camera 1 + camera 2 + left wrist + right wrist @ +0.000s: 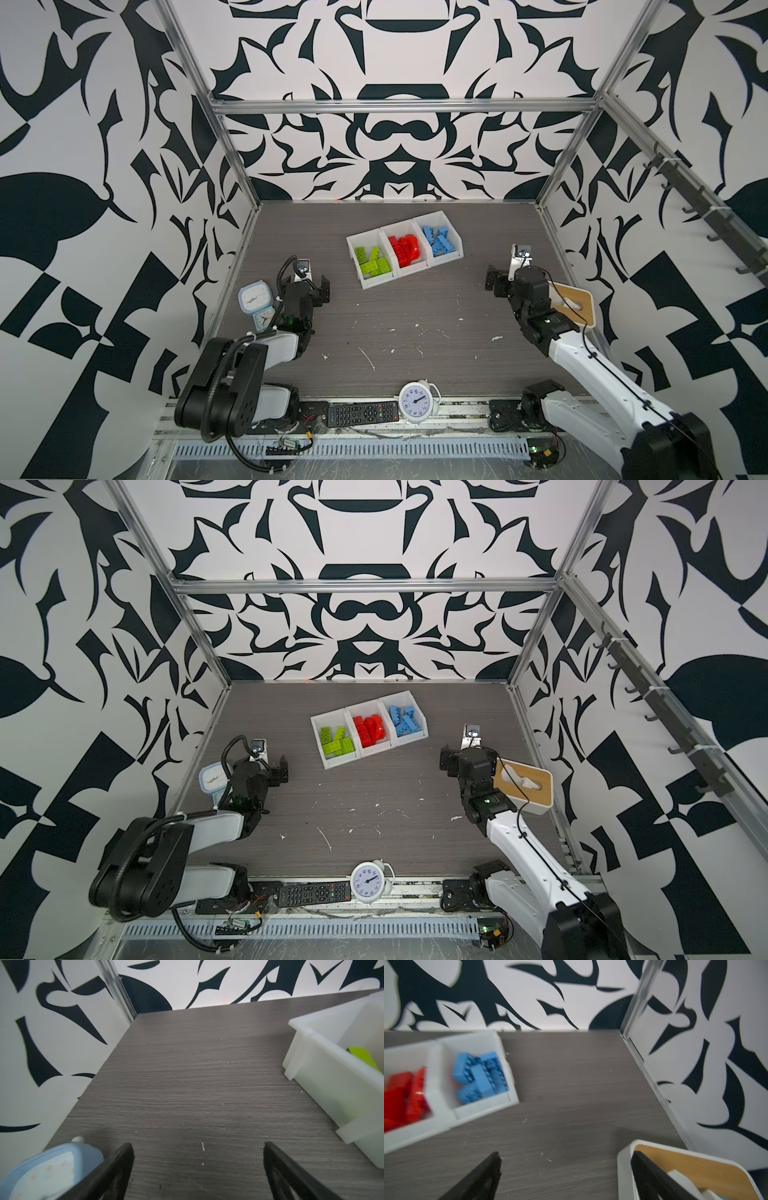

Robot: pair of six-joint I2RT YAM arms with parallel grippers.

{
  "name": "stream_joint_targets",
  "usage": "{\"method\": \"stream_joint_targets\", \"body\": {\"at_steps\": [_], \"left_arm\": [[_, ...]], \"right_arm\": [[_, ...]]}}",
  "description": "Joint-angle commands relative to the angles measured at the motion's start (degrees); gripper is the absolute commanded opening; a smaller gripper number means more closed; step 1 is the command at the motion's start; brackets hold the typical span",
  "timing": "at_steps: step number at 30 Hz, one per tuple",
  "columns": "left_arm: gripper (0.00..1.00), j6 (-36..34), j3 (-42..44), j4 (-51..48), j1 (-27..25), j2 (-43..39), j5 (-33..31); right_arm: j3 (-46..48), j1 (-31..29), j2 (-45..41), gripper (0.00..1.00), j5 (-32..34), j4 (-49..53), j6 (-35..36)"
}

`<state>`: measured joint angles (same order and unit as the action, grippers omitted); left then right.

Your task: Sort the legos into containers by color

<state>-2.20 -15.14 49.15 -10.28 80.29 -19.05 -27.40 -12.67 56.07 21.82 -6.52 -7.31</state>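
Spread wide and empty at left gripper point(197, 1153) and right gripper point(565, 1155). Both still moving, either side of three joined white plastic open-top bins point(376, 284), well apart from them. Inside, left to right: lime green studded plastic bricks point(374, 264), red bricks point(405, 249), light blue bricks point(438, 243). No loose brick seen on grey wood-grain tabletop point(395, 324). Judged: sorting finished. Next: confirm nothing hidden; keep arms clear.

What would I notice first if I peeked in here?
Probably the white containers in the middle of the table, full of bright colour: green legos, red legos and blue legos, each colour in its own bin. Then the swirly black-and-white walls all around, and a round white clock at the near edge.
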Motion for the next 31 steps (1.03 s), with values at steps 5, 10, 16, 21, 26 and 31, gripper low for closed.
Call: {"method": "stream_joint_targets", "body": {"at_steps": [5, 10, 16, 21, 26, 31], "left_arm": [[1.00, 0.0, -2.3, 11.2, 3.2, 9.0, 7.2], [1.00, -0.3, -4.4, 8.2, 3.8, 9.9, 8.8], [1.00, -0.3, -4.7, 7.0, 3.8, 9.5, 9.0], [1.00, -0.4, -4.7, 7.1, 3.9, 9.6, 8.9], [1.00, 0.0, -4.7, 7.0, 3.9, 9.7, 8.9], [1.00, 1.1, -5.0, 6.1, 5.0, 9.4, 10.1]], "right_arm": [[9.1, 6.1, 14.8, 1.00, -3.3, -33.4, 3.3], [13.6, 6.0, 26.6, 1.00, -1.1, -52.4, 4.7], [9.1, 5.5, 32.3, 0.99, -1.0, -48.7, 4.9], [8.4, 5.5, 33.1, 0.99, 2.4, -48.5, 4.7], [8.5, 5.5, 33.1, 0.99, 2.3, -48.8, 4.7], [8.4, 5.5, 33.1, 0.99, 2.3, -48.7, 4.6]]}}
